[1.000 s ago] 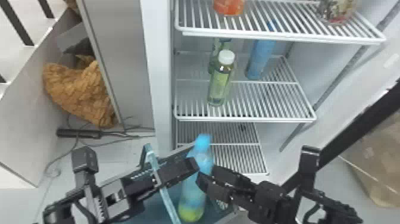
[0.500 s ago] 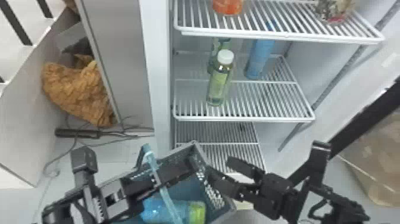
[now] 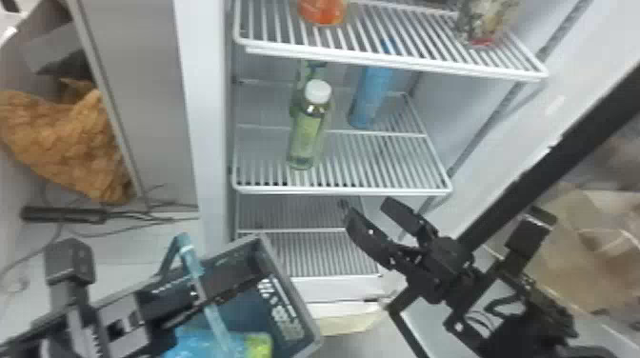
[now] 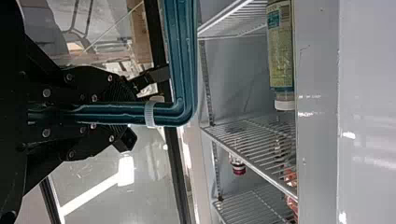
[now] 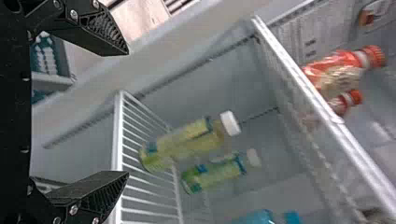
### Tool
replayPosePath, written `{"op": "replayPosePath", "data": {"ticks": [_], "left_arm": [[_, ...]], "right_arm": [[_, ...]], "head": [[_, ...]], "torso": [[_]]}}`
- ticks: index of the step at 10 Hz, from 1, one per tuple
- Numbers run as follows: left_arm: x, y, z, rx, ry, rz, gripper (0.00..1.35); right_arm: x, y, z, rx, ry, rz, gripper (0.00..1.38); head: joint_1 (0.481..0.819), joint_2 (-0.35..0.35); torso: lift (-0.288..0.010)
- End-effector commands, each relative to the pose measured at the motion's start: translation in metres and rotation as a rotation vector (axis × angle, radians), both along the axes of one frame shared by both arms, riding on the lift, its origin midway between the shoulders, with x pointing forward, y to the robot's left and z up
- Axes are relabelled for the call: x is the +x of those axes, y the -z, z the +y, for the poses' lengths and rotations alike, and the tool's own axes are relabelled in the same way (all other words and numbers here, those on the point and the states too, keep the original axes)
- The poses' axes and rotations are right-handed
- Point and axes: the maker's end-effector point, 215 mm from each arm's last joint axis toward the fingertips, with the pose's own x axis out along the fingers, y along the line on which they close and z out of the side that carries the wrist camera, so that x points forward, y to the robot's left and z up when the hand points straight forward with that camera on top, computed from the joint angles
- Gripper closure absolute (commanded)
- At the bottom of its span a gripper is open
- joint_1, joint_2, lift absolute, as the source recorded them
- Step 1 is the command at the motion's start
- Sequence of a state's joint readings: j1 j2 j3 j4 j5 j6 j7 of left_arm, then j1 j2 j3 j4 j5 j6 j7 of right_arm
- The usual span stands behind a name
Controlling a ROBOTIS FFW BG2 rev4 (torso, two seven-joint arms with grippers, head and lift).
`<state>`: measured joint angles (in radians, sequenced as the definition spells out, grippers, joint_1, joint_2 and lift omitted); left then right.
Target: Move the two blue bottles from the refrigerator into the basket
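Carefully, the right end effector [image 3: 366,208], spread wide, should go past the front green bottle [image 3: 307,135] without a bump, then softly squeeze the blue bottle [image 3: 370,97].

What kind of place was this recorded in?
Probably a room with an upright fridge, perhaps a lab: the refrigerator's wire shelf holds drink bottles, a black cable lies on the floor, and a crumpled brown bag sits beside it.
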<state>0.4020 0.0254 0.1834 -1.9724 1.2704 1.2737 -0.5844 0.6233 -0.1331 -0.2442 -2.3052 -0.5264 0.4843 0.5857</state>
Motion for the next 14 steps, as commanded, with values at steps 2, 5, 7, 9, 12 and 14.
{"op": "replayPosePath", "data": {"ticks": [2, 5, 7, 9, 12, 14], "left_arm": [[-0.001, -0.001, -0.002, -0.004, 0.003, 0.001, 1.20], [-0.002, -0.001, -0.001, -0.009, 0.004, 0.002, 1.20], [-0.002, -0.001, -0.002, -0.008, 0.006, 0.003, 1.20], [-0.003, 0.000, -0.003, -0.008, 0.007, 0.006, 1.20], [-0.004, 0.000, -0.004, -0.006, 0.011, 0.008, 1.20], [-0.004, 0.001, -0.004, -0.006, 0.011, 0.011, 1.20]], "right_arm": [[0.017, -0.019, -0.033, -0.006, 0.119, -0.126, 0.16], [0.029, -0.033, -0.061, -0.022, 0.242, -0.193, 0.16], [0.041, -0.035, -0.080, -0.026, 0.310, -0.223, 0.16], [0.057, -0.033, -0.093, -0.040, 0.359, -0.245, 0.16], [0.090, -0.018, -0.099, -0.056, 0.391, -0.243, 0.16], [0.117, -0.010, -0.092, -0.049, 0.397, -0.233, 0.17]], "head": [[0.695, -0.298], [0.695, -0.343], [0.695, -0.350], [0.695, -0.350], [0.695, -0.350], [0.695, -0.350]], "torso": [[-0.220], [-0.220], [-0.220], [-0.220], [-0.220], [-0.220]]}}
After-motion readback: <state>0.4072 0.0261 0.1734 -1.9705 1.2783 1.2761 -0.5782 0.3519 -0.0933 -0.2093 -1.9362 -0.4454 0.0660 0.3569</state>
